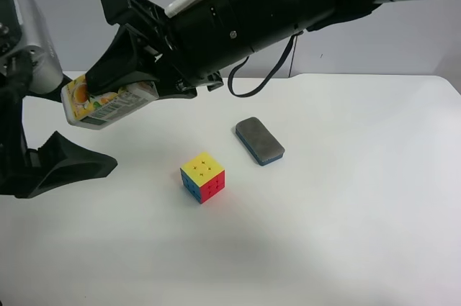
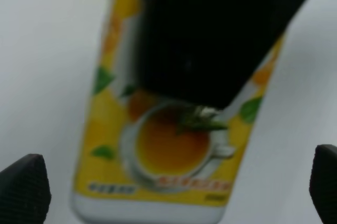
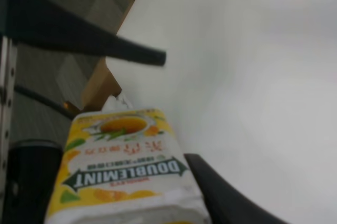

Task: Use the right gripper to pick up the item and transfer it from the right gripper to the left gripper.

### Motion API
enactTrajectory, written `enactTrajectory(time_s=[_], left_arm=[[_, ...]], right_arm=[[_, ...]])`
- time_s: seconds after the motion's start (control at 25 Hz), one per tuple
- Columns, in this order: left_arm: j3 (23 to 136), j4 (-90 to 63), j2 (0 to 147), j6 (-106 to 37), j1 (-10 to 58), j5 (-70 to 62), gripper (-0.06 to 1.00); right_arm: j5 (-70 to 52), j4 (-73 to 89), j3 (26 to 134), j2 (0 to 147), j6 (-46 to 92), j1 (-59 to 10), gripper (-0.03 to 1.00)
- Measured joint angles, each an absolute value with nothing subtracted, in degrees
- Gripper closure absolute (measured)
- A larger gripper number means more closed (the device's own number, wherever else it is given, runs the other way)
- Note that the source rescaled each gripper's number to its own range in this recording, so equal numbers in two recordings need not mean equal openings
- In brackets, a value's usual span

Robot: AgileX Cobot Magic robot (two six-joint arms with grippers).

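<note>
Exterior high: the right end effector clamps the item above a plain white table, with a pale wall behind.
Right wrist: grey floor lies beyond the table's edge.
Left wrist: the left end effector gapes wide, the item just ahead of it.

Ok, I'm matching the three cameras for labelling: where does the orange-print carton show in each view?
Exterior high: the carton is at the upper left of the picture, held aloft.
Right wrist: the carton fills the lower left of the picture, green lettering showing.
Left wrist: the carton fills the middle of the picture, blurred.
Shared landmark: the right gripper, shut on the carton; its black finger shows against it in all three.
</note>
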State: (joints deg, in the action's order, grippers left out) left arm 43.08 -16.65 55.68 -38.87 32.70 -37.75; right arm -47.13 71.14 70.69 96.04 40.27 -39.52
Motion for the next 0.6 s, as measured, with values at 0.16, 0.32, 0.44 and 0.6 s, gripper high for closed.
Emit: enactTrajectory(time_s=[0.16, 0.32, 0.44, 0.6], left_arm=[[43.08, -19.3, 55.68, -42.42, 32.7, -36.0, -0.06], [43.08, -20.92, 55.68, -45.66, 32.7, -34.78, -0.01], [43.08, -21.53, 55.68, -47.4, 32.7, -33.87, 0.12], [43.08, -21.71, 55.68, -48.7, 32.7, -31.88, 0.3]], right_arm=[[-46.76, 71.39, 70.69, 96.09, 39.68, -39.52, 0.97], [-46.76, 72.58, 70.69, 96.14, 39.16, -39.52, 0.97], [-46.76, 72.58, 70.69, 96.15, 38.75, -39.52, 0.97], [-46.76, 72.58, 70.69, 96.21, 37.78, -39.52, 0.97]])
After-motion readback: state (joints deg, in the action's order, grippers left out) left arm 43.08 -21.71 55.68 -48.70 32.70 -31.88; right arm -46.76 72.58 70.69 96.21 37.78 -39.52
